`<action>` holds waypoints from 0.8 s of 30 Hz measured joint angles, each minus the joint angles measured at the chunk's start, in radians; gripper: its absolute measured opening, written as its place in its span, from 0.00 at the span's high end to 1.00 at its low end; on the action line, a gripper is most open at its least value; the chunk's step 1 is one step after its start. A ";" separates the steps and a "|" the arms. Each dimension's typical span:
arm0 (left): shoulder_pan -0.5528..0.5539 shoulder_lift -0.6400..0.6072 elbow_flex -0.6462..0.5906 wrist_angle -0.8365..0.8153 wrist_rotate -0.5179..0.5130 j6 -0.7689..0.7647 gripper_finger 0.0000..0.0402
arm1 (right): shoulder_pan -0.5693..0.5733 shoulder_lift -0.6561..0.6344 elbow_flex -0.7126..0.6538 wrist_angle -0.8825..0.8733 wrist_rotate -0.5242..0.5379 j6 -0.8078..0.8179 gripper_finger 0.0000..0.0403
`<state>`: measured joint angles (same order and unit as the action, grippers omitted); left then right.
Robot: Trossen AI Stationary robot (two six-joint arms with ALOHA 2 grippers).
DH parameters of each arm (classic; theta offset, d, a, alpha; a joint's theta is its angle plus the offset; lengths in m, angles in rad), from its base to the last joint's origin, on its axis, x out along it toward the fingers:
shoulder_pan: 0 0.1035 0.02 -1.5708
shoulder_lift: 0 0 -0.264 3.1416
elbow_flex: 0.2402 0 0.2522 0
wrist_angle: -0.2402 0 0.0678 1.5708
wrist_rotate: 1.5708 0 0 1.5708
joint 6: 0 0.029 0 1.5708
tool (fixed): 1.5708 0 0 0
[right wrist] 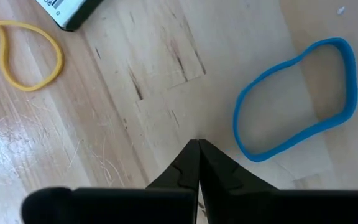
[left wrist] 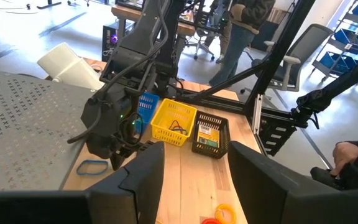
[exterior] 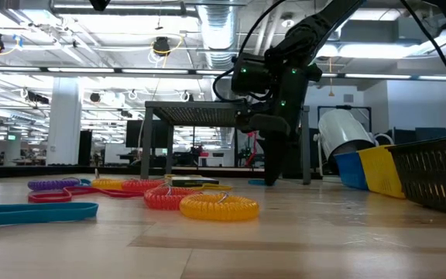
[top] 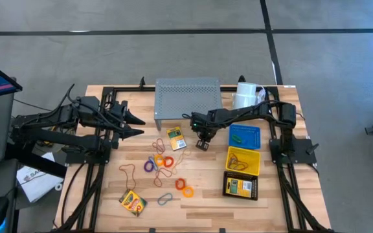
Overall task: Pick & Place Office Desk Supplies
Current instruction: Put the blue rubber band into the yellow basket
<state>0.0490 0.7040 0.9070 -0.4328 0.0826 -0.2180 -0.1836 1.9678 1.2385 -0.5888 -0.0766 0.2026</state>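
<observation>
High view: pale wooden counter [top: 199, 194] on grey floor; three baskets, blue [top: 245, 136], yellow [top: 243, 160], black [top: 240, 186]; two loose crayon boxes [top: 177, 138], lettering unreadable; loops [top: 164, 162] scattered mid-counter. Left claw [top: 136, 124] spread, empty. Right wrist view: right claw [right wrist: 198, 144] pressed together, empty, beside a blue loop [right wrist: 297, 99].

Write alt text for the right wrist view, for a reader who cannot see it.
The right gripper, its two dark fingers shut together and holding nothing, points down at a bare wooden tabletop. A blue rubber band loop lies flat just beside the fingertips, apart from them. Farther off lie a yellow loop and the corner of a crayon box.
</observation>
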 joint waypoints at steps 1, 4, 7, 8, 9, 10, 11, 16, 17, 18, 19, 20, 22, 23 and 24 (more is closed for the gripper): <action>0.000 0.000 0.000 0.000 0.000 0.000 0.57 | 0.002 0.000 0.000 0.000 -0.004 -0.002 1.00; 0.000 0.000 0.000 0.000 0.000 0.000 0.57 | 0.018 0.000 0.000 -0.006 -0.042 -0.036 1.00; 0.000 0.000 0.000 0.000 0.000 0.000 0.57 | 0.050 0.000 0.000 -0.023 -0.056 -0.043 1.00; 0.000 0.000 0.000 0.000 0.000 0.000 0.57 | 0.060 0.000 0.000 -0.027 -0.055 -0.043 1.00; 0.000 0.000 0.000 0.000 0.000 0.000 0.57 | 0.065 0.000 0.000 -0.028 -0.052 -0.044 1.00; 0.000 0.000 0.000 0.000 0.000 0.000 0.57 | 0.068 0.000 0.000 -0.025 -0.046 -0.044 1.00; 0.000 0.000 0.000 0.000 0.000 0.000 0.57 | 0.070 0.000 0.000 -0.023 -0.038 -0.039 1.00; 0.000 0.000 0.000 0.000 0.000 0.000 0.57 | 0.065 0.000 -0.001 -0.013 -0.020 -0.024 0.99; 0.000 0.000 0.000 0.000 0.000 0.000 0.57 | 0.066 0.000 -0.001 -0.012 -0.019 -0.036 0.98; 0.000 0.000 0.000 0.000 0.000 0.000 0.57 | 0.067 0.000 -0.001 -0.011 -0.017 -0.050 0.96; 0.000 0.000 0.000 0.000 0.000 0.000 0.57 | 0.068 0.000 -0.001 -0.010 -0.015 -0.064 0.94; 0.000 0.000 0.000 0.000 0.000 0.000 0.57 | 0.070 0.000 0.001 -0.011 -0.016 -0.075 0.91; 0.000 0.000 0.000 -0.001 0.000 0.000 0.57 | 0.074 0.001 0.008 -0.018 -0.013 -0.080 0.86; 0.000 0.000 0.000 0.000 0.000 0.000 0.57 | 0.074 0.002 0.010 -0.016 -0.010 -0.086 0.83; 0.000 0.000 0.000 0.000 0.000 0.000 0.57 | 0.074 0.003 0.014 -0.009 -0.003 -0.095 0.79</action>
<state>0.0490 0.7040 0.9070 -0.4332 0.0825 -0.2176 -0.1093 1.9705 1.2529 -0.5982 -0.0794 0.1079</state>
